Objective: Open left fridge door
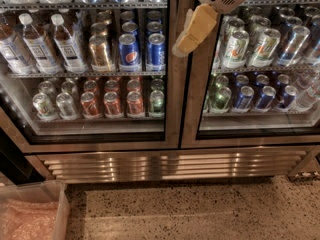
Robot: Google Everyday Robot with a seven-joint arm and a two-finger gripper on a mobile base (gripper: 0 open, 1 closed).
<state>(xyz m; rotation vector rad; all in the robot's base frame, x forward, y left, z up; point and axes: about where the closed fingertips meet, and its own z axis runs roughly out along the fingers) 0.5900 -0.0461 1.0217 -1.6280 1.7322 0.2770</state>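
Note:
The fridge (170, 166) fills the view, with a ribbed steel grille at its base. The left fridge door (100, 145) looks shut; through its glass I see clear water bottles (37, 44) and blue Pepsi cans (142, 49) on wire shelves. My gripper (192, 31), white at the wrist with a tan tip, hangs from the top of the view. It is in front of the steel strip where the two doors meet, at upper-shelf height. I cannot tell whether it touches the door.
The right glass door (260, 134) shows green-and-white and silver cans. A clear plastic bin (60, 209) with pinkish contents stands on the speckled floor (200, 214) at the bottom left. A dark gap lies left of the fridge.

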